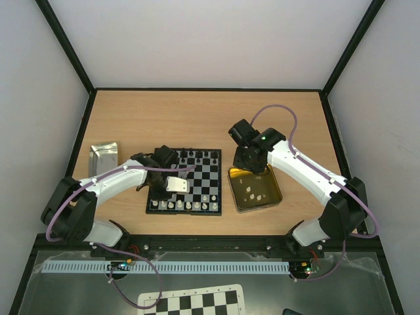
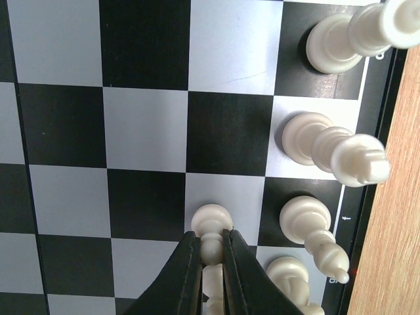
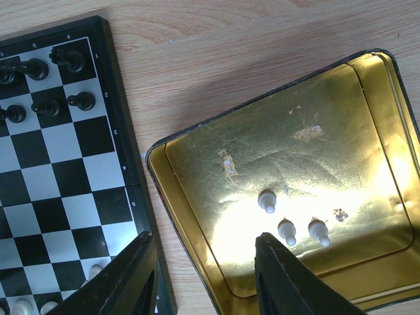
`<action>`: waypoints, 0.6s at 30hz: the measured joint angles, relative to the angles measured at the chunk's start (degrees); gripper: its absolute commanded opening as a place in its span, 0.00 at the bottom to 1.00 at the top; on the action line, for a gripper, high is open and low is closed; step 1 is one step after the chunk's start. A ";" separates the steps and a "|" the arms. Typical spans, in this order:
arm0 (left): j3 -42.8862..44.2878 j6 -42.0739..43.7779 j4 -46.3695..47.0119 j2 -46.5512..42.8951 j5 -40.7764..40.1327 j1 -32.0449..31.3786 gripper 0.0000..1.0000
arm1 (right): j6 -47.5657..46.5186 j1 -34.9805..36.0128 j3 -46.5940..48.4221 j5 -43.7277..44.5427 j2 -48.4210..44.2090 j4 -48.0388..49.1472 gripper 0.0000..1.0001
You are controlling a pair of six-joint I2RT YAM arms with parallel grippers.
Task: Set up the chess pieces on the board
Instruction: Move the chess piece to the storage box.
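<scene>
The board [image 1: 205, 181] lies mid-table, with black pieces [image 1: 199, 157] along its far edge and white pieces [image 1: 184, 205] along its near edge. My left gripper [image 1: 176, 185] hangs over the board's near left part. In the left wrist view this left gripper [image 2: 211, 248] is shut on a white pawn [image 2: 211, 222] above a pale square of the board [image 2: 144, 65], beside a row of taller white pieces [image 2: 308, 220]. My right gripper [image 3: 205, 266] is open and holds nothing over the far left corner of the gold tin [image 3: 197, 164], where three white pawns [image 3: 286, 230] lie.
A silver tin lid [image 1: 103, 157] sits at the table's left edge. The gold tin [image 1: 270, 195] lies just right of the board. A printed checkered sheet [image 1: 190, 303] lies below the arm bases. Black frame posts border the table.
</scene>
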 measured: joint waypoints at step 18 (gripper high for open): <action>0.00 -0.72 -1.20 -0.61 0.20 -0.70 0.08 | 0.00 0.00 0.00 0.02 0.00 -0.02 0.39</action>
